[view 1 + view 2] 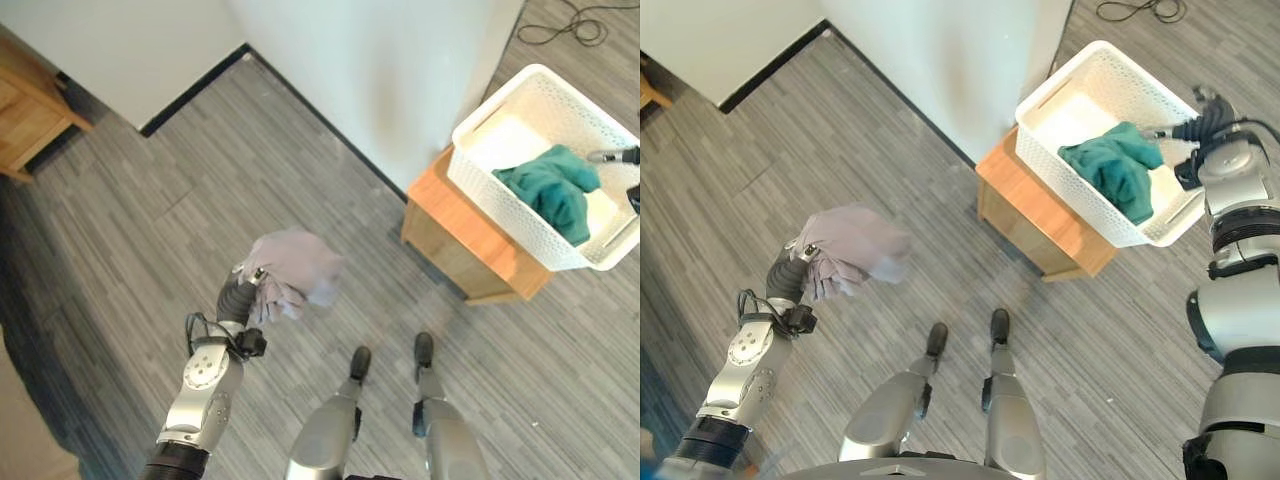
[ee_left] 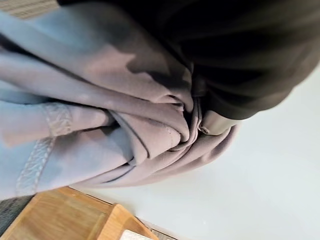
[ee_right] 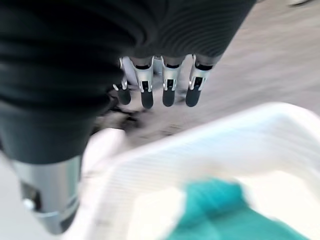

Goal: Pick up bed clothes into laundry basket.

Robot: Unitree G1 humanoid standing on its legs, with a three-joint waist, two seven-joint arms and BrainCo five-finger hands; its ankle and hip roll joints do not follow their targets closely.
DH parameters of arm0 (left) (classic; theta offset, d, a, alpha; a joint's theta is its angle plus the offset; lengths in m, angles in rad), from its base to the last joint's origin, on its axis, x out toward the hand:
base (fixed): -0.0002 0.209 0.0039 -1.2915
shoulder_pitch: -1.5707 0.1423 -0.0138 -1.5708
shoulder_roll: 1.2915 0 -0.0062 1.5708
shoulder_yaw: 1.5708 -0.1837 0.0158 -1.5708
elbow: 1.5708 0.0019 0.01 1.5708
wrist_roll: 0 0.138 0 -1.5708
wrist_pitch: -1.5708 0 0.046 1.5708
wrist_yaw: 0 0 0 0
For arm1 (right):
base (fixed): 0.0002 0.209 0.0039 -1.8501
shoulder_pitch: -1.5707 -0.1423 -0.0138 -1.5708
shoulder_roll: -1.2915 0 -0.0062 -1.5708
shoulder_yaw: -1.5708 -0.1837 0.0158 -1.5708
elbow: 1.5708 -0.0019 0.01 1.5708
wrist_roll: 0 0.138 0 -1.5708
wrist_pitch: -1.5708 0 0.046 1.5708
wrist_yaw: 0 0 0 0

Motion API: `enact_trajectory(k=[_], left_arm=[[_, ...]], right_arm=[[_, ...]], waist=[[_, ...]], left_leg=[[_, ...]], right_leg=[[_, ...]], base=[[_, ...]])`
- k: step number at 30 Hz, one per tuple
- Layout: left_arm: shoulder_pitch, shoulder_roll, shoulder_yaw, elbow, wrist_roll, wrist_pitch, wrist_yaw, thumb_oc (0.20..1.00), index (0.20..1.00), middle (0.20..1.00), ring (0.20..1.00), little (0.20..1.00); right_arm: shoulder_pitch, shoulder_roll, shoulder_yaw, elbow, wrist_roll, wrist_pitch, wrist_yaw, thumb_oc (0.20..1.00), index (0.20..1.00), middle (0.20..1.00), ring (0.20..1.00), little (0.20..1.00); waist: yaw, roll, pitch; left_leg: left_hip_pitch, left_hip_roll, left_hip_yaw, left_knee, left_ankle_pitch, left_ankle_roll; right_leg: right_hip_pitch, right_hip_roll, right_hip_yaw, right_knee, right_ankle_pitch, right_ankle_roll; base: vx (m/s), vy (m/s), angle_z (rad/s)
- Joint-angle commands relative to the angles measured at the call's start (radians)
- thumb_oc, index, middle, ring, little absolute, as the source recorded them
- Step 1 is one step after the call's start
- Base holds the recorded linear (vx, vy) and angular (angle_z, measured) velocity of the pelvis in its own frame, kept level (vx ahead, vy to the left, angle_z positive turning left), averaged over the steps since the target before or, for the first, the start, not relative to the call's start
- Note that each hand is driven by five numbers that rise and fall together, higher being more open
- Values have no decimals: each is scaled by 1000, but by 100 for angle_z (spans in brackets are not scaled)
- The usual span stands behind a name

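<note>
Left hand (image 1: 257, 290) clutches bunched lilac garment (image 1: 297, 266), raised above floor, well apart from white laundry basket (image 1: 1080, 90) on wooden stand (image 1: 1035, 215). Teal garment (image 1: 1118, 165) inside. Right hand (image 3: 157, 82), fingers relaxed, empty, at basket's far rim. Carry step; next, swing over basket, release.

The right hand (image 3: 150, 75) is seen from just behind its dark ribbed cover; its silver fingers (image 3: 169, 90) are held straight in a row with dark tips, apart from the basket; the thumb (image 3: 47, 200) is seen to one side, beside the basket's rim; the white laundry basket (image 3: 210, 145) lies below the fingers; a teal cloth (image 3: 225, 215) is seen inside it; grey wood-look floor (image 3: 280, 60) is seen beyond the basket.
</note>
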State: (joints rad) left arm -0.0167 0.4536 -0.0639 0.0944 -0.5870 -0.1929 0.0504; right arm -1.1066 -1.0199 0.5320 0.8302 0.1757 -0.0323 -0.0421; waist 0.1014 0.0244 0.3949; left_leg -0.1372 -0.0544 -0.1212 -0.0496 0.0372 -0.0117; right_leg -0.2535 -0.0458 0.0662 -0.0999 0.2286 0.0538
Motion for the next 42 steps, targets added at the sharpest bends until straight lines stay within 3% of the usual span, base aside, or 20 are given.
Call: enact_trajectory(k=[1,3,5,6,7,9,15,20,21,23,24,25,26,29,31,32,34,37,40,42], left_arm=[[-28,41,54,-64,-19,-89,3,200,200,200,200,200],[-63,73,57,-55,-16,-94,-8,200,200,200,200,200],[-131,123,59,-62,6,-105,-19,200,200,200,200,200],[-136,129,48,-60,6,-105,-18,200,200,200,200,200],[-214,175,25,-74,41,-109,-24,200,200,200,200,200],[-314,219,-8,-77,84,-118,-19,200,200,200,200,200],[-627,219,-154,-5,63,-121,29,200,200,200,200,200],[-773,211,-238,63,30,-117,49,200,200,200,200,200],[-817,214,-261,101,19,-113,59,200,200,200,200,200],[-848,216,-275,120,13,-110,64,200,200,200,200,200],[-888,231,-286,159,10,-102,65,200,200,200,200,200],[-899,235,-282,198,-2,-96,64,200,200,200,200,200],[-898,238,-279,237,7,-92,61,200,200,200,200,200],[-996,216,-340,328,-38,-70,42,200,200,200,200,200],[-1072,202,-381,400,-47,-56,45,200,200,200,200,200],[-1098,181,-389,425,-53,-56,47,200,200,200,200,200],[-1150,165,-402,464,-63,-57,51,200,200,200,200,200],[-1224,145,-441,517,-58,-58,57,200,200,200,200,200],[-1214,163,-441,506,-47,-58,60,200,200,200,200,200],[-1214,163,-441,506,-47,-58,60,200,200,200,200,200]], right_arm=[[129,-69,-80,-217,33,-55,-49,1000,1000,1000,1000,1000],[387,-36,-297,-451,25,-83,-47,1000,1000,1000,1000,1000],[595,76,-459,-639,103,-149,-30,1000,1000,1000,1000,1000],[620,79,-482,-653,101,-144,-28,1000,1000,1000,1000,1000],[774,174,-556,-807,112,-176,28,1000,1000,1000,1000,1000],[873,249,-578,-915,131,-199,59,1000,1000,1000,1000,1000],[1105,385,-604,-1095,204,-185,148,1000,1000,1000,1000,1000],[1158,405,-591,-1118,241,-175,158,1000,1000,1000,1000,1000],[1144,405,-566,-1114,235,-170,156,1000,1000,1000,1000,1000],[1120,410,-542,-1104,234,-169,152,1000,1000,1000,1000,1000],[1093,413,-508,-1095,234,-160,154,1000,1000,1000,1000,1000],[1073,420,-477,-1084,235,-154,157,1000,1000,1000,1000,1000],[1073,419,-471,-1079,232,-158,161,1000,1000,1000,1000,1000],[1112,440,-443,-1067,264,-133,180,1000,1000,1000,1000,1000],[1140,425,-448,-1057,274,-132,182,1000,1000,1000,1000,1000],[1153,419,-454,-1060,276,-133,179,1000,1000,1000,1000,1000],[1171,414,-451,-1070,279,-127,187,1000,1000,1000,1000,1000],[1177,418,-425,-1060,270,-119,193,1000,1000,1000,1000,1000],[1217,427,-417,-1048,237,-116,203,1000,1000,1000,1000,1000],[1217,428,-418,-1049,237,-116,203,1000,1000,1000,1000,1000]], waist=[[-44,-14,-84],[-54,-17,-103],[-89,-7,-115],[-78,-11,-121],[-104,-8,-140],[-134,-4,-159],[-226,1,-216],[-260,3,-232],[-278,9,-226],[-270,9,-212],[-266,9,-195],[-262,-2,-193],[-253,-9,-199],[-263,-27,-220],[-272,-43,-217],[-276,-67,-206],[-273,-80,-177],[-260,-78,-187],[-222,-62,-197],[-221,-61,-198]], left_leg=[[-12,55,22,-31,19,-30],[14,56,26,-35,10,-30],[34,59,36,-35,10,-31],[38,59,36,-36,2,-30],[59,62,46,-37,-5,-30],[78,66,61,-38,-12,-30],[124,72,106,-38,-33,-27],[151,75,140,-38,-45,-26],[168,83,173,-38,-51,-25],[182,96,205,-38,-54,-25],[210,121,261,-38,-64,-34],[239,134,315,-38,-75,-45],[241,136,332,-38,-66,-53],[239,177,329,32,-14,-77],[163,220,298,244,47,-94],[106,226,298,372,89,-97],[17,219,230,506,74,-86],[-61,188,249,325,38,-73],[-50,136,233,116,85,-69],[-51,137,234,112,90,-69]], right_leg=[[86,-36,-6,25,-164,52],[108,-38,-3,26,-175,54],[119,-39,-2,33,-180,56],[124,-39,-2,29,-187,56],[138,-36,9,35,-194,56],[146,-34,19,38,-198,60],[169,-29,48,43,-202,73],[156,-24,69,92,-210,85],[125,-13,72,158,-202,103],[83,4,52,246,-217,115],[25,-7,-69,317,-214,135],[13,-24,-180,303,-207,128],[33,-39,-230,269,-210,109],[117,12,-202,190,-238,71],[161,35,-180,157,-239,28],[180,20,-186,146,-238,12],[223,21,-173,131,-254,-5],[274,-7,-141,84,-258,22],[323,16,-106,81,-278,35],[320,17,-105,80,-275,35]], base=[[60,26,-4],[78,12,-4],[59,-7,-2],[91,-8,-4],[118,-13,-11],[89,-8,-17],[69,9,-27],[44,29,-31],[-4,50,-15],[-31,26,-37],[-18,-42,-64],[3,-89,-106],[74,-174,-144],[108,-233,-110],[119,-316,-26],[27,-223,-21],[17,-119,20],[173,48,-9],[214,68,-28],[109,63,-51]])
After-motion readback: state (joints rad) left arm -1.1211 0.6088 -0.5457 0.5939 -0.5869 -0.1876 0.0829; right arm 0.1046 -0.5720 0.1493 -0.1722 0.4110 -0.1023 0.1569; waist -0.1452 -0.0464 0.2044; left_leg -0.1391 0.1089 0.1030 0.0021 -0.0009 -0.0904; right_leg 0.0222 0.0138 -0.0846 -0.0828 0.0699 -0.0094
